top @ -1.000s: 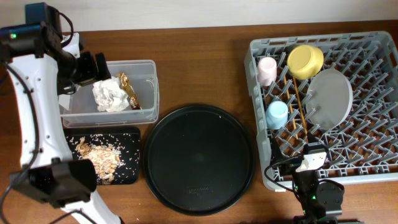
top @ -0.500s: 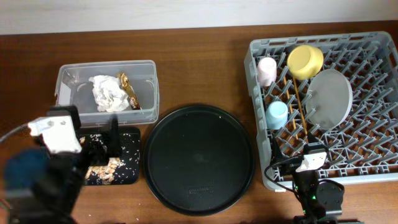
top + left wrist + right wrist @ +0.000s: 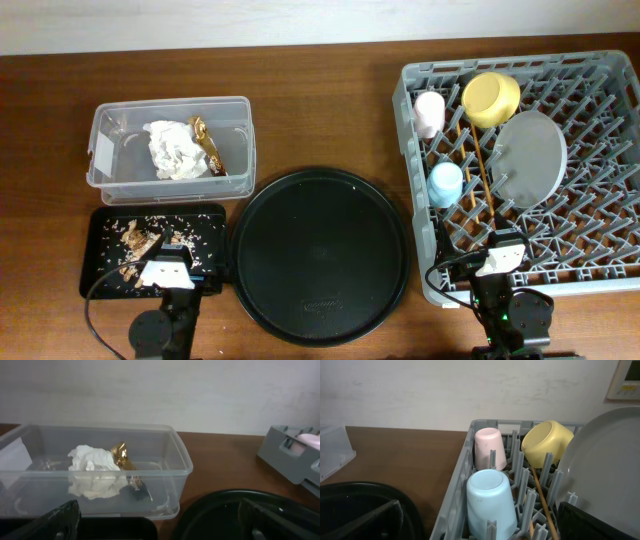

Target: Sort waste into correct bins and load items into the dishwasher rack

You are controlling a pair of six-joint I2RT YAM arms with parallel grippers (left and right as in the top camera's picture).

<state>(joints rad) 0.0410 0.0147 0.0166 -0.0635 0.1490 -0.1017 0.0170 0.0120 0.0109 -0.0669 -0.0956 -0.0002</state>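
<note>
The clear tub [image 3: 245,130] holds the white tissue [image 3: 175,150] and the gold wrapper [image 3: 205,145]; both also show in the left wrist view, tissue [image 3: 92,472] and wrapper [image 3: 121,456]. Food scraps [image 3: 145,240] lie in the shallow black tray [image 3: 205,225]. The grey rack [image 3: 410,90] holds the pink cup [image 3: 429,113], blue cup [image 3: 446,183], yellow bowl [image 3: 490,98], plate [image 3: 530,158] and chopsticks [image 3: 483,165]. My left gripper [image 3: 165,268] is open and empty, well above the black tray's front edge. My right gripper [image 3: 497,255] is open and empty at the rack's front, facing the blue cup [image 3: 490,500].
A large round black tray [image 3: 320,255] sits between the bins and the rack. In the left wrist view its rim [image 3: 225,515] lies right of the tub. The right wrist view shows the rack wall [image 3: 460,485], pink cup [image 3: 489,449], bowl [image 3: 547,442] and plate [image 3: 605,460].
My left arm has come away from the clear tub and come down some and back toward the table's front edge, still well above the black tray. The right arm has not moved.
</note>
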